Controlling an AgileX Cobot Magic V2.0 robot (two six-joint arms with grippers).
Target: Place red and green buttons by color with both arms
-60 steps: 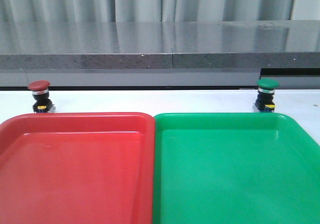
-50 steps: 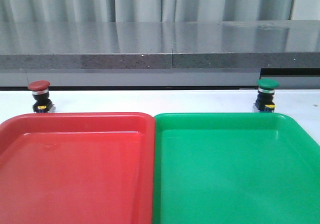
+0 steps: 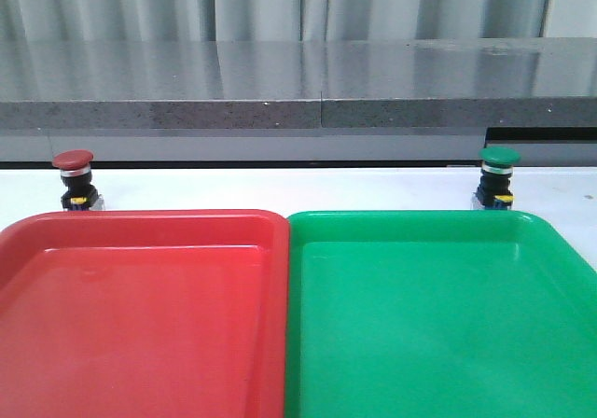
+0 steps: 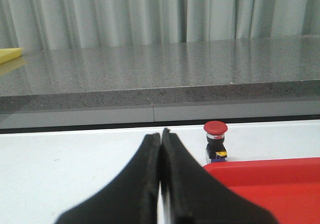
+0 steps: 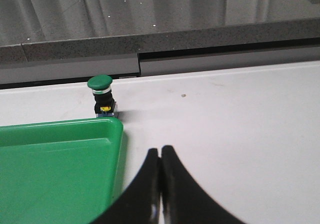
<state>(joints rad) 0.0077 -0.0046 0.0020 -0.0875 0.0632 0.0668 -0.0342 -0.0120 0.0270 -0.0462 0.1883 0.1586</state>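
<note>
Both claws pressed closed, empty: left claw [image 4: 161,136] near red button [image 4: 215,142]; right claw [image 5: 160,153] near green button [image 5: 101,96].

The left gripper [image 4: 160,144] has two matte black fingers, broad at the base and curving smoothly to narrow tips. The right gripper [image 5: 160,156] looks the same: plain black, unmarked.

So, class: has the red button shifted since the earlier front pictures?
No. The red button stands in the same spot, just behind the red tray's far left rim.
</note>
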